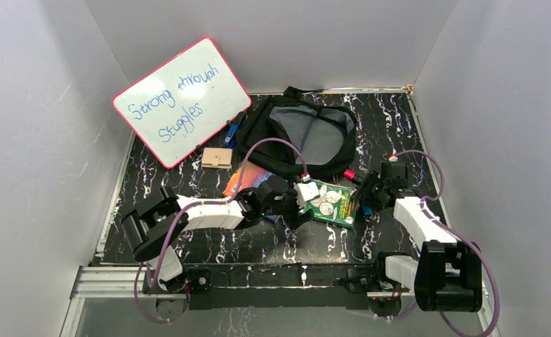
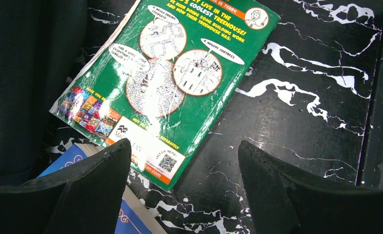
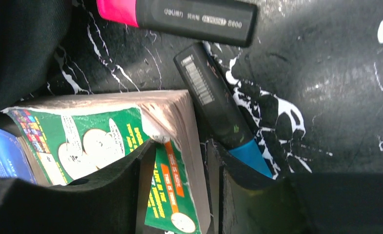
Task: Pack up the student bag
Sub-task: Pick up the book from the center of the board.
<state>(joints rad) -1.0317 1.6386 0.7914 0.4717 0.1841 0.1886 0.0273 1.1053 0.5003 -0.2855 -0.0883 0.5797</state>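
Note:
The student bag (image 1: 307, 133) lies open at the back of the table, grey lining showing; its black fabric (image 2: 23, 73) fills the left of the left wrist view. A green book (image 1: 332, 202) lies in front of it, between the two grippers. My left gripper (image 2: 184, 151) hangs open over the book's near corner (image 2: 174, 92), holding nothing. My right gripper (image 3: 182, 146) is shut on the green book's (image 3: 174, 190) edge, one finger on the cover and one on the page side. Part of a blue book (image 2: 77, 156) shows under the green one.
A pink highlighter (image 3: 179, 14) and a blue one (image 3: 218, 107) lie beside the right gripper. A whiteboard (image 1: 181, 102) leans at the back left. Near it sit a tan wallet (image 1: 216, 157), a blue marker (image 1: 232, 131) and an orange item (image 1: 241, 181).

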